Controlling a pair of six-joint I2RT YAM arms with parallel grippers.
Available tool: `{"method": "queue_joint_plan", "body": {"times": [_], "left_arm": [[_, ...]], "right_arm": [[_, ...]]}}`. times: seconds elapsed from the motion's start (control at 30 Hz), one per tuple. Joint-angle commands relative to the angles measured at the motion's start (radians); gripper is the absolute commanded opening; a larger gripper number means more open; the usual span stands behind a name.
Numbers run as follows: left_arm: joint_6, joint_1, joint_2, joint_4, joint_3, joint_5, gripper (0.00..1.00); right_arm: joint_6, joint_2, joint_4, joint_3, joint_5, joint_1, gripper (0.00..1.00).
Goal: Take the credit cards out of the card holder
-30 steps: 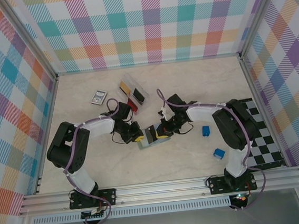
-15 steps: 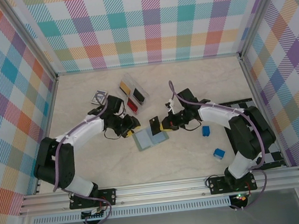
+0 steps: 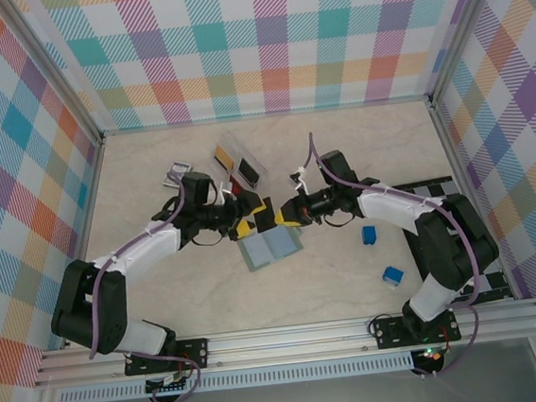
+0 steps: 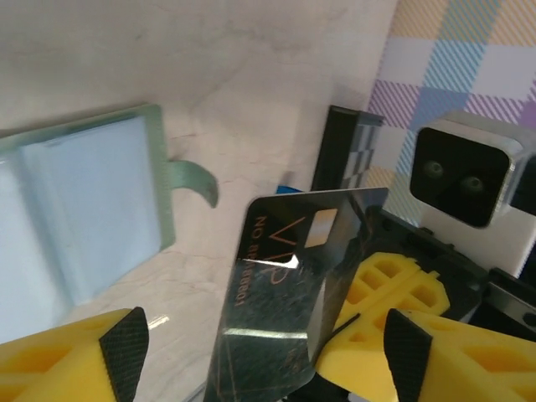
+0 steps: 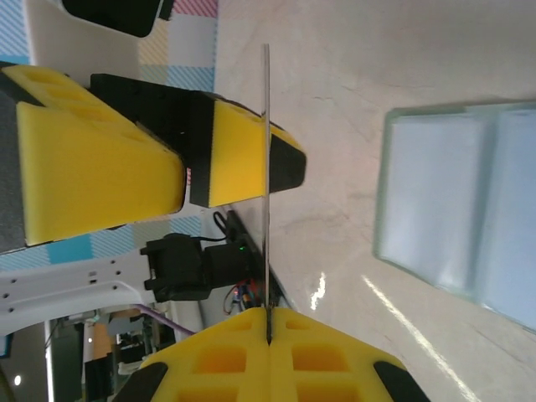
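Left gripper (image 3: 248, 220) has its fingers spread wide, right next to a black card (image 3: 265, 218) but not clamping it. Right gripper (image 3: 283, 216) is pinching that card by one edge, holding it upright. The green card holder (image 3: 271, 248) lies open on the table (image 3: 334, 290) just beside them.

Reading "VIP" in thin copper-coloured capitals on the face of the dark glossy card (image 4: 289, 293) in the left wrist view, the letters running slantwise up the card and crossed in part by a white streak of glare. Reading a smaller copper line along that card's left edge, running the same way as the big letters, beginning "NO" and carrying on in characters too blurred to tell. Finding any print on the small cards in the clear tray (image 3: 233, 138) and on the grey-edged card (image 3: 175, 172), both lying on the bench (image 3: 340, 156), too small to read from the top view.
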Motion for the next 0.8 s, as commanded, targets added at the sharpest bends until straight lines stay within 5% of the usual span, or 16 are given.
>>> {"method": "queue_joint_plan", "body": {"times": [0.0, 0.43, 0.63, 0.77], "left_arm": [[-0.058, 0.016, -0.037, 0.148, -0.026, 0.065, 0.68], [-0.037, 0.018, -0.077, 0.168, -0.035, 0.062, 0.1], [0.087, 0.018, -0.098, -0.091, 0.041, -0.05, 0.0], [0.185, 0.018, -0.062, -0.474, 0.169, -0.317, 0.0]], "right_arm": [[0.034, -0.036, 0.059, -0.005, -0.061, -0.005, 0.0], [0.049, -0.023, 0.06, 0.004, -0.072, -0.009, 0.0], [-0.021, -0.032, -0.18, 0.067, 0.11, -0.02, 0.41], [-0.068, -0.038, -0.411, 0.139, 0.391, -0.02, 0.63]]}}
